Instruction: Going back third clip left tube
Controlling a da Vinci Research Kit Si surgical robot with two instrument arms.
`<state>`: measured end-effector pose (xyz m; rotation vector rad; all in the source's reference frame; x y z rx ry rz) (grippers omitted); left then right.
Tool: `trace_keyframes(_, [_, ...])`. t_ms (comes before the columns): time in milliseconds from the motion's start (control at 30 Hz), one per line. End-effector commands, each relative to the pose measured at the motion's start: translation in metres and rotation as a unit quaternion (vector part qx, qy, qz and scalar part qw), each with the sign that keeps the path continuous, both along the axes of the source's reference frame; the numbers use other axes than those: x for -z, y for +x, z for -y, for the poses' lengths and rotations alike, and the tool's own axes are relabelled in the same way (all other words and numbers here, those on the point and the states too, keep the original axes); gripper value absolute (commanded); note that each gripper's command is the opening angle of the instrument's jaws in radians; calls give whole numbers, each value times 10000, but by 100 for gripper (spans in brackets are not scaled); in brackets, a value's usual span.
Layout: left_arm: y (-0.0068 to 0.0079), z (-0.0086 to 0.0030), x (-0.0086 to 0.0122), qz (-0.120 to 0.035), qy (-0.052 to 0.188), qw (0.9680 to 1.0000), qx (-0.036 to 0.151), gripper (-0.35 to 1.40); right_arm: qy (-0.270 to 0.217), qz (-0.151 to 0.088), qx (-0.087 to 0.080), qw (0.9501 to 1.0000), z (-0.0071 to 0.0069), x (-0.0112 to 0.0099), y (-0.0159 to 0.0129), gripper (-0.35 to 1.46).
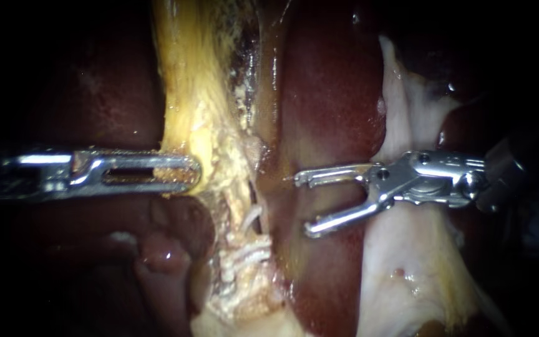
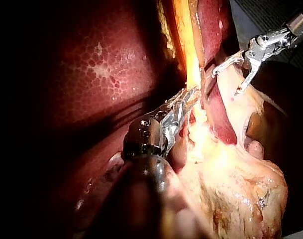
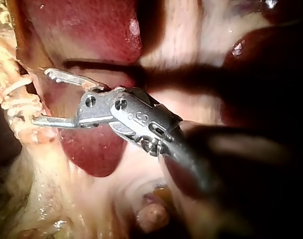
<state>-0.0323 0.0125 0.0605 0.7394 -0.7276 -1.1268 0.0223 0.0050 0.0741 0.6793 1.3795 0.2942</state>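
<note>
Here my left instrument (image 1: pixel 185 171) lies level, its jaws closed from two sides on the yellow strand (image 1: pixel 188 106). My right instrument (image 1: pixel 305 206) also reaches in level, its jaws spread wide and holding nothing. They hover over the dark red liver (image 1: pixel 332 93), just beside the strand. Pale ridged bands (image 1: pixel 247 253) cross the strand below the left jaws; I cannot tell whether they are clips.

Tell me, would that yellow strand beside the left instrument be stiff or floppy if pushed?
Probably floppy: the yellow strand looks soft and ragged. Likely slippery, since its wet surface glistens. Its frayed threads lower down suggest it tears easily.
</note>
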Motion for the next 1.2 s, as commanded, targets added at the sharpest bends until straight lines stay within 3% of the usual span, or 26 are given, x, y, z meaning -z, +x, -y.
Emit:
trace_keyframes(33, [0,0,0,2,-1,10000,-1,-35,-14,-30,-9,10000,-1,3,-2,60])
trace_keyframes(233, [0,0,0,2,-1,10000,-1,-35,-251,-217,-40,9994,-10,29,-13,60])
trace_keyframes(533, [-3,3,-8,2,-16,10000,-3,-35,-490,-235,-35,9985,-18,63,-24,60])
trace_keyframes(700, [-15,15,-34,58,-49,9999,-88,-35,-517,-233,-59,9984,-17,68,-23,60])
trace_keyframes(900, [-34,25,-65,-63,24,9999,-136,-35,-635,-75,-350,9973,-17,68,-20,60])
trace_keyframes(1033, [-43,25,-68,-71,22,9999,-153,-35,-725,25,-533,9959,-17,69,-21,60])
trace_keyframes(1200, [-49,25,-69,-76,19,9998,-175,-35,-716,32,-535,9960,-17,69,-22,60])
